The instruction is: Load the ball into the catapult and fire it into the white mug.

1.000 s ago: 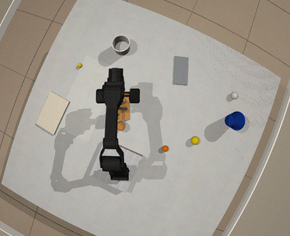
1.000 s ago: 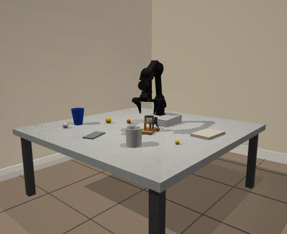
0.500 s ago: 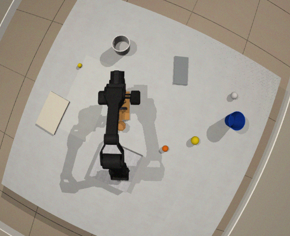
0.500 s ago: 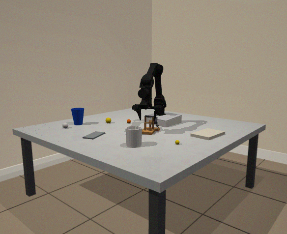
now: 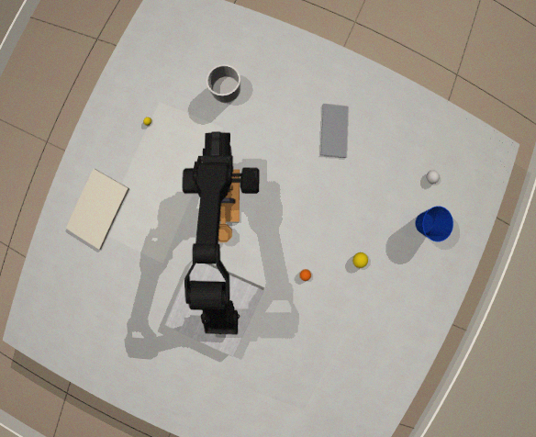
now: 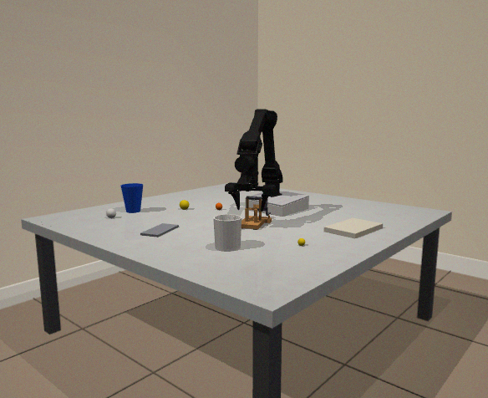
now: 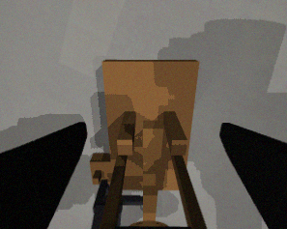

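The orange-brown wooden catapult (image 5: 233, 214) (image 6: 249, 224) (image 7: 130, 78) stands on the table under the arm. Its octagonal cup (image 5: 224, 232) is partly hidden by the arm; no ball shows in the visible part. My gripper (image 5: 220, 180) (image 6: 252, 210) (image 7: 153, 128) is open and empty, pointing down, with its fingers either side of the catapult's uprights. The white mug (image 5: 226, 98) (image 6: 227, 233) stands upright beyond the catapult's front. Four separate balls lie on the table: orange (image 5: 305, 274) (image 6: 218, 206), large yellow (image 5: 360, 260) (image 6: 184, 204), small yellow (image 5: 147, 120) (image 6: 301, 242) and white (image 5: 432, 176) (image 6: 110, 213).
A blue cup (image 5: 440, 223) (image 6: 131, 197) stands near the white ball. A flat grey slab (image 5: 334, 130) (image 6: 160, 230) lies right of the mug in the top view. A cream block (image 5: 97, 209) (image 6: 353, 227) lies at the left there. A light grey box (image 6: 289, 204) is near the arm's base.
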Available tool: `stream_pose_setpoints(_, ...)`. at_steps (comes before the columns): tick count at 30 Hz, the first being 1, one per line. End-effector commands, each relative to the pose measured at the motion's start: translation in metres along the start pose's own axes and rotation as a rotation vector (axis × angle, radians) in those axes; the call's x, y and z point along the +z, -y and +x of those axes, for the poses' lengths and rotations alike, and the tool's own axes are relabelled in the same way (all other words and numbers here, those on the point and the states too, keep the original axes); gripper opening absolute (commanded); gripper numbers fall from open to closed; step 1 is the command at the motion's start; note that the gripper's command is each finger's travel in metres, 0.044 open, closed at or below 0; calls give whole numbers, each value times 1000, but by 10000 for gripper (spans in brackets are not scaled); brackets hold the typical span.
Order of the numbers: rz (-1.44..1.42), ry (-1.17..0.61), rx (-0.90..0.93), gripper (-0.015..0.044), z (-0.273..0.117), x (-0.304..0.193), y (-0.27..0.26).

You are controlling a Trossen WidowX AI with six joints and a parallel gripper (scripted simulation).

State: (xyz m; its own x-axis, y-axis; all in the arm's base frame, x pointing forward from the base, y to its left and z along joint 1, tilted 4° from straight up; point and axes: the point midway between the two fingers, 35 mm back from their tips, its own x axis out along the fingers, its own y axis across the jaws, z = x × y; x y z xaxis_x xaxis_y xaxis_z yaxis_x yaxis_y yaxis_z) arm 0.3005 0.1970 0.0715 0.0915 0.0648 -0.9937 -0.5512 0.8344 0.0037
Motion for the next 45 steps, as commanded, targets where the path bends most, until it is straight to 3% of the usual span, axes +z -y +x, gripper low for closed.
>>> stream_pose_setpoints(1, -1, -14, 0, 440, 10, -2, 0)
stream_pose_setpoints(21, -1, -14, 0, 440, 33, -4, -1)
stream_pose_setpoints(32, -3, -6, 0, 151, 30, -3, -1)
stream_pose_setpoints(39, -3, -6, 0, 85, 27, -2, -1)
stream_pose_setpoints(42, -2, -7, 1, 6, -9, -1, -1)
stream_pose_setpoints(45, -2, -7, 1, 0, -20, -2, -1)
